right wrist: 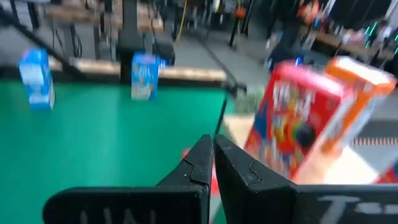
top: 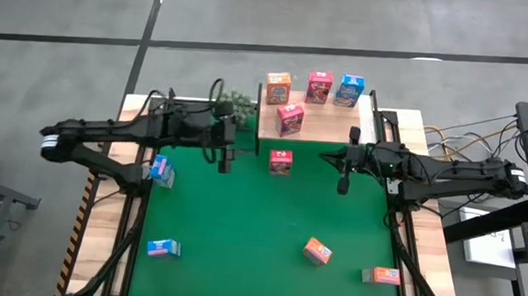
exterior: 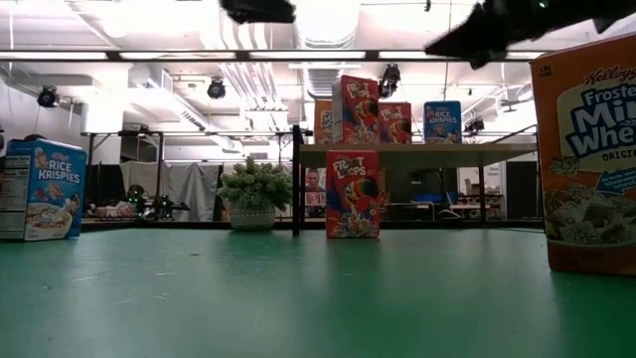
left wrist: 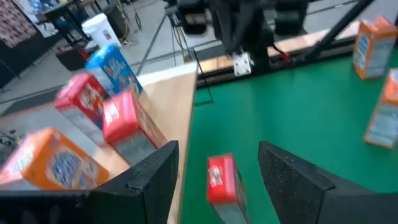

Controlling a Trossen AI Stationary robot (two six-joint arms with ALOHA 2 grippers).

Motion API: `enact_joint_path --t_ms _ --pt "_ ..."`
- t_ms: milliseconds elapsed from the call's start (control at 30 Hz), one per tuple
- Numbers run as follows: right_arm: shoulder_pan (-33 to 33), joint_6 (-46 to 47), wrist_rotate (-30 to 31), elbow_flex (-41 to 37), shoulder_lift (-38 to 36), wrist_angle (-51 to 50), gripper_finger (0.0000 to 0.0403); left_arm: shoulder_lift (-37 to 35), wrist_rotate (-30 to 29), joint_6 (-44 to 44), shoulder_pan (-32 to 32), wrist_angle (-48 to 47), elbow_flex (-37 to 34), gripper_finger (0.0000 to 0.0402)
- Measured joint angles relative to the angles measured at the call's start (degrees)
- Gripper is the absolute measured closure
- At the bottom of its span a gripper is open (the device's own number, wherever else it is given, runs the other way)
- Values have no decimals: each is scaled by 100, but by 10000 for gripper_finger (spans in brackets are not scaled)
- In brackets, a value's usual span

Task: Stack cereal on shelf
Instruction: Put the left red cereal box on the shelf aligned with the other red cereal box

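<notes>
Cereal box (top: 281,162), red, stands well below and beyond my released left pincer (top: 224,160); closing now would not touch it. My right pincer (top: 343,182) hovers clenched, empty.

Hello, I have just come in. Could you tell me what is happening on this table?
Two robot arms are putting small cereal boxes onto a wooden shelf at the far edge of the table. Four boxes stand on it now: orange, two red and blue. Another red box stands on the green table just in front of the shelf. The left gripper is open and empty well above the table. The right gripper is shut and empty. Four more boxes wait on the table.
</notes>
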Motion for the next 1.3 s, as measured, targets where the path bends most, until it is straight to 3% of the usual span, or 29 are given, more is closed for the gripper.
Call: enact_joint_path --t_ms 167,300,800,900,1100,1300 --pt "-21 -171 56 0 443 1045 394 -601 4 -134 -12 202 -803 198" --pt "-223 -166 63 379 718 1011 394 -950 4 -110 -12 263 -1156 198" --pt "-1404 -556 -90 3952 2338 -3162 394 -1383 6 140 -6 316 -1568 198" --pt "-1631 -709 -452 4600 2696 -3755 394 -1382 6 142 -6 319 -1568 198" --pt "-2232 -807 -2034 5749 3377 -4695 386 -1382 6 90 -6 401 -1568 198" --pt "-2645 -1168 -2378 6496 3953 -5340 320 -1380 8 -13 -6 400 -1568 198"
